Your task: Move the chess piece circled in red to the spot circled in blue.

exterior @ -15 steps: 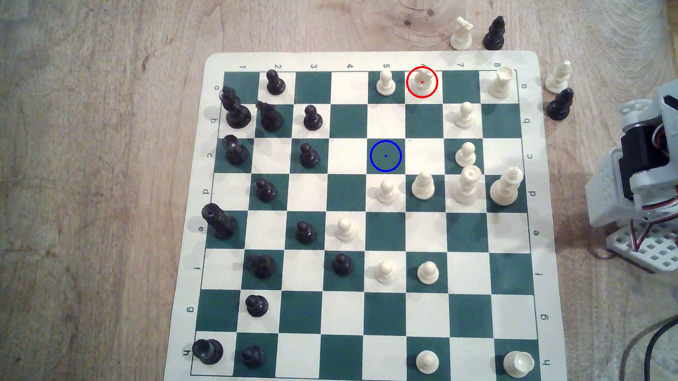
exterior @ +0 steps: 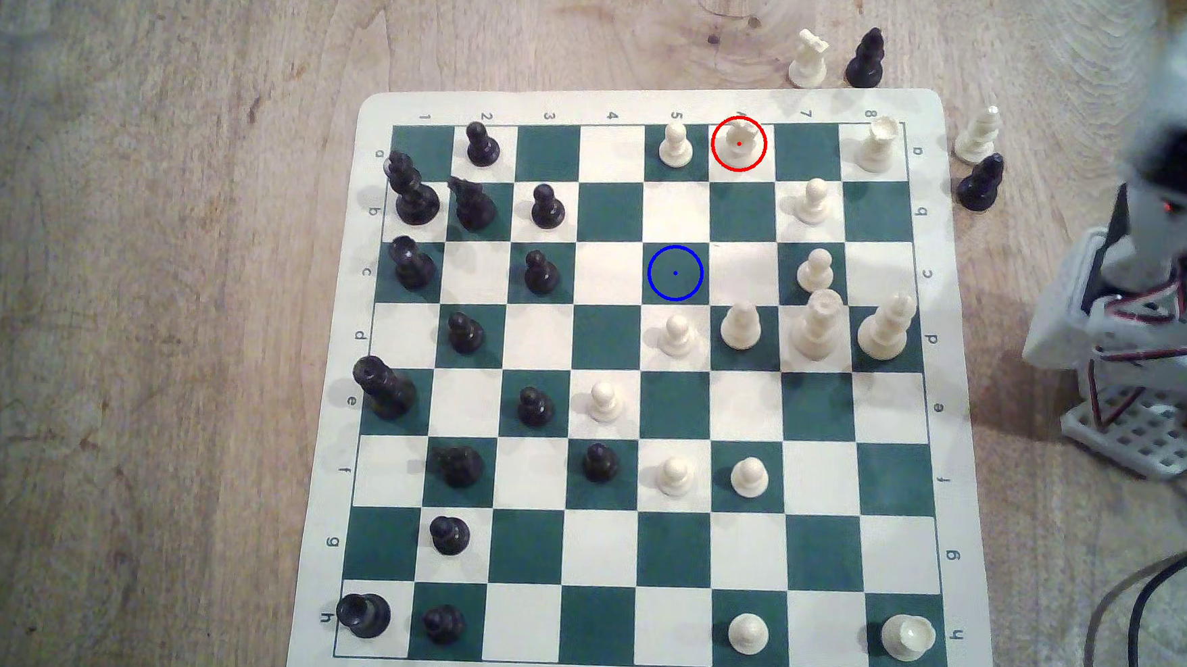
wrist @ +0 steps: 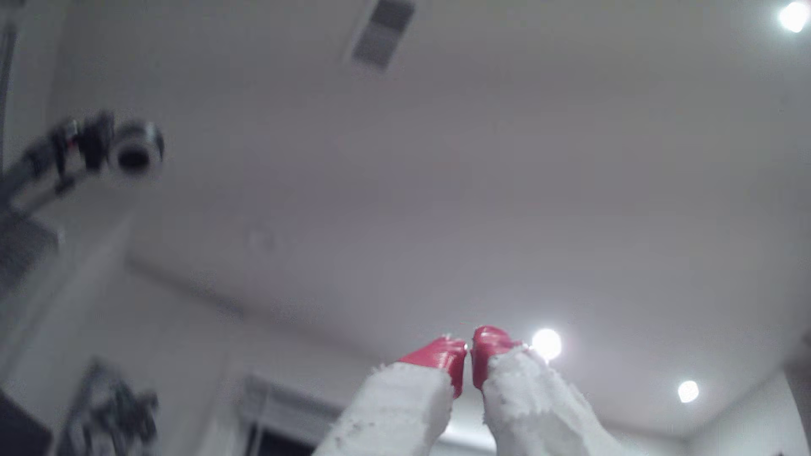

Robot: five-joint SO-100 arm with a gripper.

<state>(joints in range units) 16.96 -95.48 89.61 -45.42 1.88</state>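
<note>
Moved since half a second ago: the arm (exterior: 1159,229), which has swung upward at the exterior view's right edge and now reads blurred, its upper housing reaching the frame's top corner; the base stays off the board. Pieces unchanged.

Gripper (wrist: 468,350): two white printed fingers with red tips (wrist: 439,355), drawn together with a hairline gap, holding nothing, pointed up at the room.

Knight (exterior: 738,144): cream, inside the red ring, on a cream square in the board's far row, just beside a cream pawn (exterior: 675,145) on its exterior-view left.

Target square (exterior: 675,273): dark green, blue ring and centre dot, vacant, two rows nearer and one column to the exterior view's left of the knight.

Board (exterior: 949,478): flexible mat, green and cream squares, cream border with numbers and letters, lying flat.

Table (exterior: 121,295): pale, worn wood grain, with a knot near the far edge. Four captured pieces stand on it off the board's far right corner. A black cable (exterior: 1154,595) crosses it at the near right.

Room, wrist view: white ceiling (wrist: 482,153) with a vent (wrist: 382,33), three recessed lights (wrist: 546,344), and a camera on a mount (wrist: 131,151); all soft-focused.
</note>
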